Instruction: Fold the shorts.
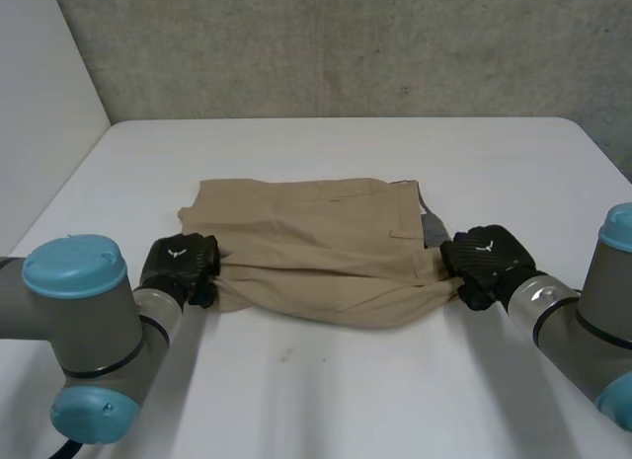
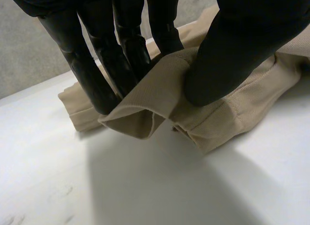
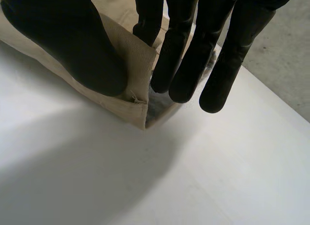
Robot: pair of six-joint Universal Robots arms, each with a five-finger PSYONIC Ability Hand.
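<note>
On the middle of the white table [image 1: 326,390] lie the tan shorts [image 1: 316,247], spread sideways, with their near edge bunched and slightly raised between the two hands. A seam and a small pocket line show on the upper layer toward the right side, and a bit of grey lining [image 1: 432,225] peeks out at the right edge.

The left hand [image 1: 180,264] is at the near left corner of the shorts. In the left wrist view its thumb [image 2: 232,51] presses down on the cloth [image 2: 160,89] while the fingers [image 2: 97,75] stand behind the folded edge, so the corner is pinched between them and held just off the table.

The right hand [image 1: 486,260] is at the near right corner. In the right wrist view its thumb [image 3: 63,41] lies on the outer face of the cloth [image 3: 133,55] and the fingers [image 3: 213,55] reach down on the other side, pinching the hem; grey lining shows inside the opening at the corner.

Behind the table stands a grey wall [image 1: 346,44].
</note>
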